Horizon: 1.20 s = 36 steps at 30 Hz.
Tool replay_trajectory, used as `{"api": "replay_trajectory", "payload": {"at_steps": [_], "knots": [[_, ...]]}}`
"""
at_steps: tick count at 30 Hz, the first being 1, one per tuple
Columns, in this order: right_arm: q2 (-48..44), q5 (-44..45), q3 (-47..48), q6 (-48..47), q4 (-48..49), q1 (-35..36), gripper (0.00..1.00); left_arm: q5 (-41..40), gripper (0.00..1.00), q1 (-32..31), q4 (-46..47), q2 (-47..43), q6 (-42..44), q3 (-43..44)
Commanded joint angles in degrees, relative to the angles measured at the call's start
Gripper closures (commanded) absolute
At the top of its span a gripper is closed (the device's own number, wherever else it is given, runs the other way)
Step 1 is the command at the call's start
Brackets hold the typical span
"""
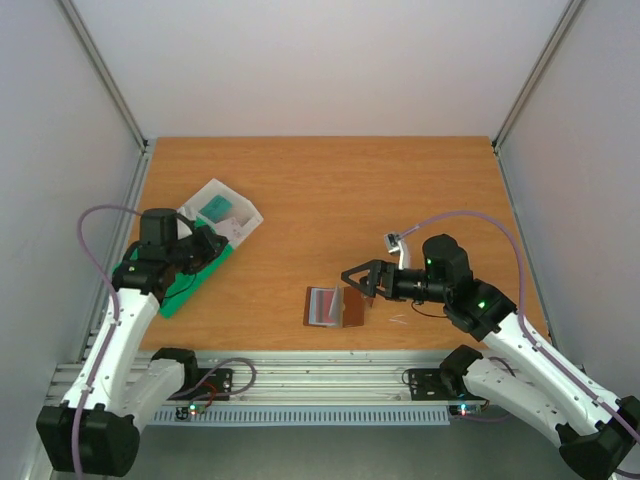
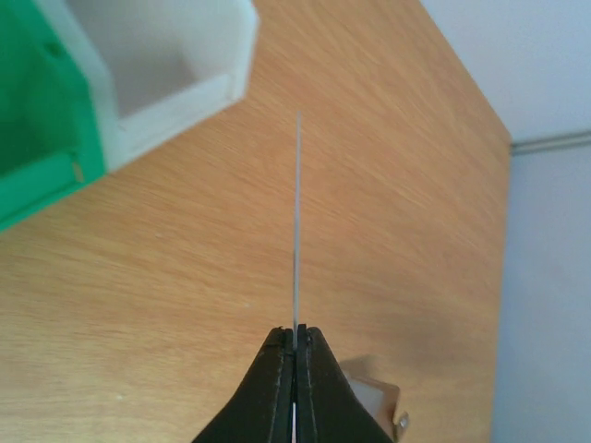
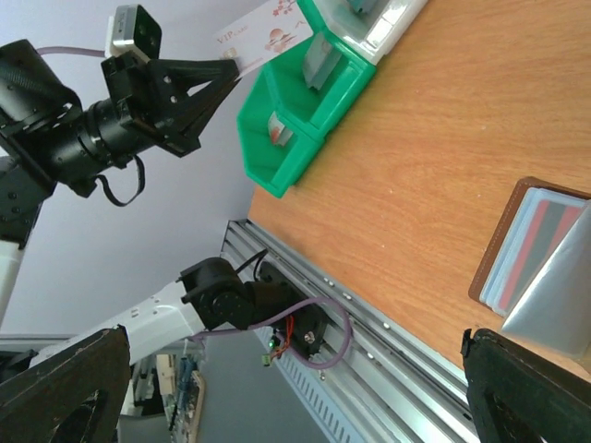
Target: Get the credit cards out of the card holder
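The card holder lies open near the table's front edge, brown with grey-blue inner faces. A red credit card sits in its left half; the right wrist view shows this card tucked among pale ones in the card holder. My right gripper hovers open well above the holder's right flap, with nothing between its wide-set fingers. My left gripper is over the green tray, shut on a pale printed card. That card shows edge-on between the shut left gripper.
The green compartmented tray lies at the left with a clear box at its far end holding a teal card. The tray's compartments hold a few small items. The metal rail runs along the front edge.
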Motion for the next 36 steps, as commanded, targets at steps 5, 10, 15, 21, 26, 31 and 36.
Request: {"api": "replay_trajectory", "payload": {"at_steps": [5, 10, 15, 21, 26, 31, 36], "knots": [[-0.36, -1.06, -0.22, -2.32, -1.24, 0.16, 0.01, -7.98, 1.0, 10.18, -2.57, 1.63, 5.12, 1.81], [0.15, -1.83, -0.22, -2.5, -1.12, 0.16, 0.02, -10.91, 0.99, 14.36, -0.87, 5.06, 6.01, 3.07], [-0.61, -1.42, -0.22, -2.72, -2.3, 0.14, 0.01, -10.0, 1.0, 18.27, -0.14, 9.98, 7.46, 4.84], [-1.21, -1.17, -0.17, -2.77, -2.73, 0.16, 0.02, -8.03, 1.0, 21.76, 0.66, 15.33, 9.64, 5.82], [-1.41, -0.92, 0.04, -2.68, -2.8, 0.13, 0.02, -6.93, 1.0, 22.19, 3.04, 18.62, 10.4, 6.18], [-1.99, -0.08, -0.13, -2.77, -3.35, 0.14, 0.02, -6.96, 1.0, 22.19, 4.74, 21.17, 10.43, 6.82], [-1.55, -0.21, 0.2, -2.77, -3.24, 0.15, 0.02, -8.11, 1.0, 22.16, 5.73, 22.83, 10.2, 7.08]]}}
